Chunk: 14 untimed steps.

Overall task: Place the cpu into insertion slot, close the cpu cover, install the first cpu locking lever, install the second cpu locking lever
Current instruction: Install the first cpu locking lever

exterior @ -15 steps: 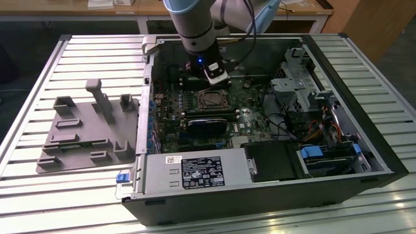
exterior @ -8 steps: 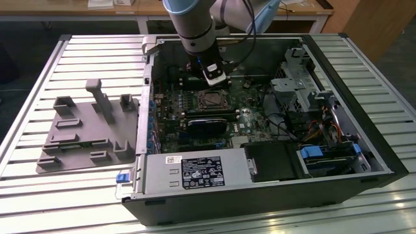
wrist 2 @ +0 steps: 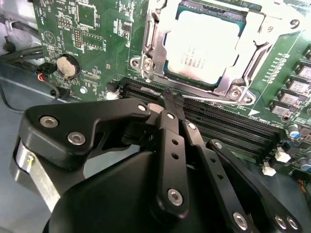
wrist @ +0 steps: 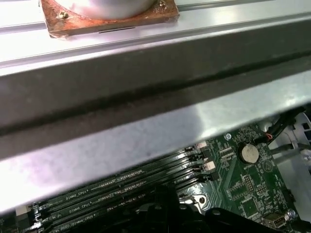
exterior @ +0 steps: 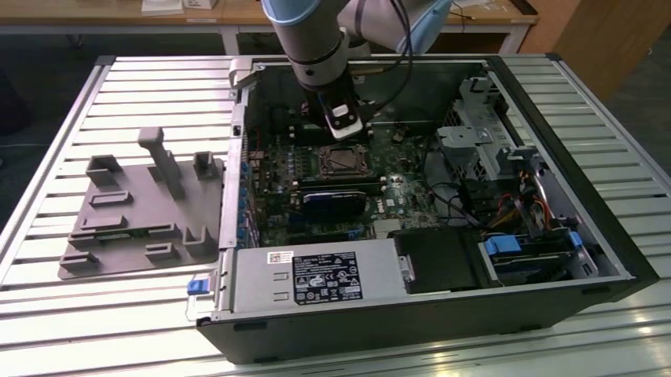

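Second wrist view: cpu (wrist 2: 209,43) seated in insertion slot (wrist 2: 168,70), cpu cover (wrist 2: 154,34) lying over its edges; pincer (wrist 2: 170,98) closed, empty, tips over memory slots (wrist 2: 233,124) just beside cover

Cpu (wrist 2: 209,46) beneath cpu cover (wrist 2: 255,51); closed gripper (wrist 2: 170,98) over neighbouring memory slots (wrist 2: 228,127).

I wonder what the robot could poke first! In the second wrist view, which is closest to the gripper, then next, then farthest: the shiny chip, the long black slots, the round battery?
1. Long black slots, right beneath the gripper.
2. Shiny chip, in its silver frame just past the slots.
3. Round battery, off across the green board.
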{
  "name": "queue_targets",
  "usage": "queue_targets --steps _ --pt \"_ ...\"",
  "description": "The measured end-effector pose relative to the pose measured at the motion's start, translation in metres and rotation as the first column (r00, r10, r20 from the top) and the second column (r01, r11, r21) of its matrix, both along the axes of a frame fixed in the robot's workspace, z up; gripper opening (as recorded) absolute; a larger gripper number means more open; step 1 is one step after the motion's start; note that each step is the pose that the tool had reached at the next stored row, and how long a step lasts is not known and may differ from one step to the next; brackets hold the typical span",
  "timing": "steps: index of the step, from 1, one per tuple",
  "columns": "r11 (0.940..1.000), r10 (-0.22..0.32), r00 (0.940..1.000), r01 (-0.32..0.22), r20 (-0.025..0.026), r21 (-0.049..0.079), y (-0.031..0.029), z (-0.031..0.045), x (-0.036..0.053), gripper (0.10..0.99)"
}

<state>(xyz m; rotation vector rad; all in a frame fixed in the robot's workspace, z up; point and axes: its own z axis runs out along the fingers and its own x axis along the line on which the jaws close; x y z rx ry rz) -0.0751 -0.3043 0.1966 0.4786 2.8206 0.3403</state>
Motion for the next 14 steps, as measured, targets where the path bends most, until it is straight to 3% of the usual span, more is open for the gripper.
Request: queue_targets --steps 8,14 --pt "1.0 -0.007 1.0 0.007 -0.0001 0.0 0.0023 -0.0015 0.0 0.106" --pt "0.9996 -0.026 0.9997 0.026 0.0 -0.008 0.0023 -0.002 0.0 0.106"
